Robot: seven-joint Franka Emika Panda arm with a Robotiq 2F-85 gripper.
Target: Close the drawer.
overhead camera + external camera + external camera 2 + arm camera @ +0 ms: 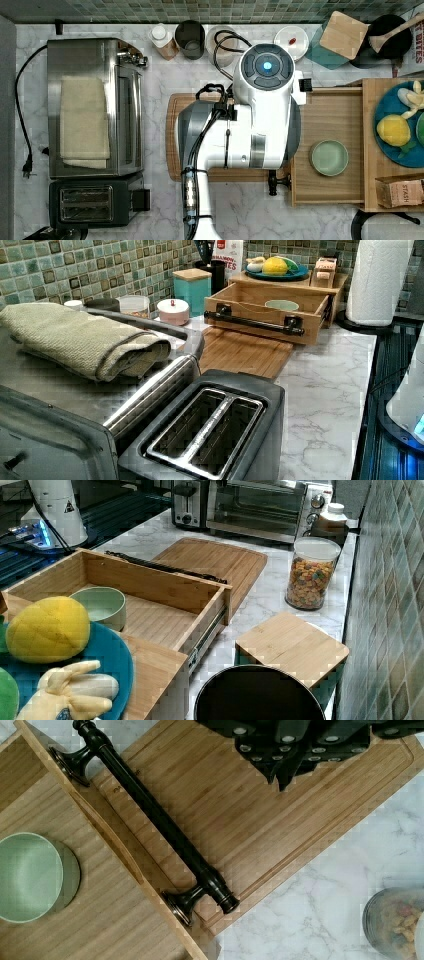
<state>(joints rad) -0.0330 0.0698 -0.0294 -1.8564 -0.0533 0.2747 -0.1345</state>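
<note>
Drawer (267, 307) pulled well out from the wooden stand, open over the marble counter (325, 390), front edge just over the cutting board (242, 352). Small green bowl (328, 157) inside.

Black bar handle (155, 815) on drawer front, long axis running along the front face, i.e. up-down in the top view. Drawer front faces the top view's left; slide axis runs left-right in the top view, so closing = push toward the top view's right.

Gripper (287, 762) above the cutting board, on the handle side of the drawer front, apart from the handle, not touching. Nothing held as far as seen; finger spacing: can't tell, tips hidden in dark.

Judgement: approach not done, drawer not yet pushed. Next needs contact w/ front face or handle, then push along the slides.
</note>
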